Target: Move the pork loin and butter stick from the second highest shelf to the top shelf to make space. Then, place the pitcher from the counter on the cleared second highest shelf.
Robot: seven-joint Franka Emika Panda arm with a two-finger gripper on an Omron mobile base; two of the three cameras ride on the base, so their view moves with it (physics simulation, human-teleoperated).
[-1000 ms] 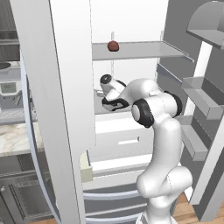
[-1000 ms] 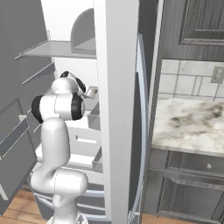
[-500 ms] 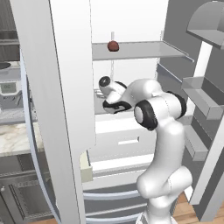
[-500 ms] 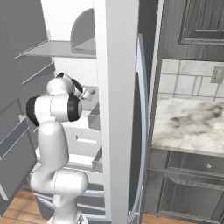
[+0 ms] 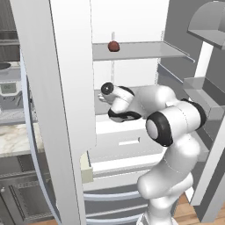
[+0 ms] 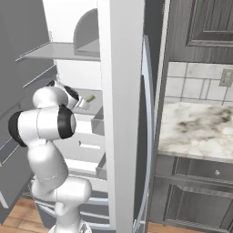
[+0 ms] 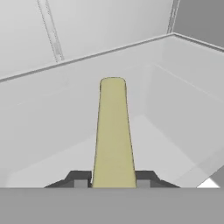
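In the hand view my gripper is shut on the butter stick, a pale yellow block pointing away over the second highest shelf. From the right base view the butter stick shows just past my hand, inside the fridge. Whether it rests on the shelf or hangs just above it I cannot tell. The pork loin, a small reddish-brown lump, sits on the top shelf above my wrist. The pitcher is out of view. The marble counter lies to the right of the fridge.
The open fridge door stands close on the left of my arm and hides the fingers there. Door bins line the open door on the right. White drawers sit below the shelf. Another stretch of counter lies at the left.
My elbow has swung outward and a little down, away from the fridge. The hand has stayed at the second highest shelf, still shut on the butter stick.
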